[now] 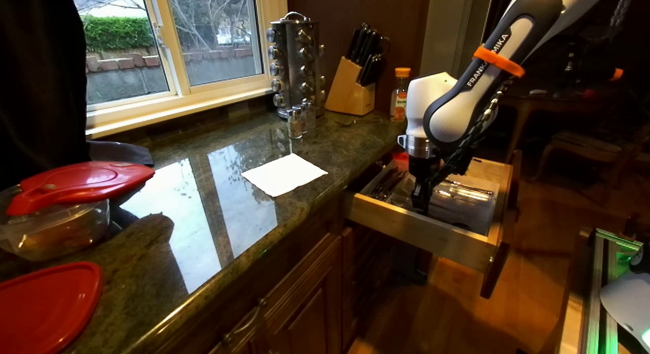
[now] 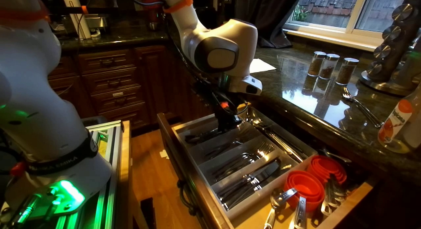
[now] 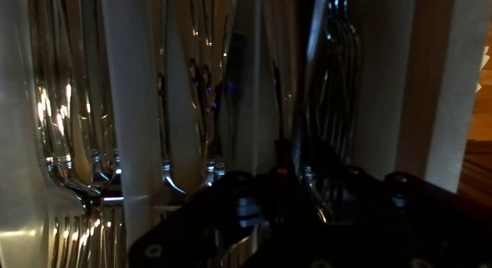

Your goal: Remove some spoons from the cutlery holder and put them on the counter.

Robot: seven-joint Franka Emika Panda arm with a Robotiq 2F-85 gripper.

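Observation:
The cutlery holder (image 2: pixel 251 201) is a pale divided tray in the open drawer, with silvery utensils in its compartments; its divider shows in the wrist view (image 3: pixel 128 87). My gripper (image 2: pixel 227 124) reaches down into its compartments near the drawer front, and shows dark in an exterior view (image 1: pixel 421 201). In the wrist view the gripper's fingers (image 3: pixel 304 148) stand apart over stacked slim silvery handles (image 3: pixel 338 79). A silvery neck shows between the fingers; no firm hold is visible. The ends are hidden, so I cannot tell whether these are spoons. The counter (image 1: pixel 147 257) is dark, glossy stone.
A fork and another silvery utensil (image 2: pixel 363 109) lie on the counter near several spice jars (image 2: pixel 329 66). Red measuring cups (image 2: pixel 304 186) fill the drawer's end. A knife block (image 1: pixel 353 87), metal rack (image 1: pixel 294 64), juice bottle (image 2: pixel 394 120) and white paper (image 1: pixel 284 173) stand or lie there.

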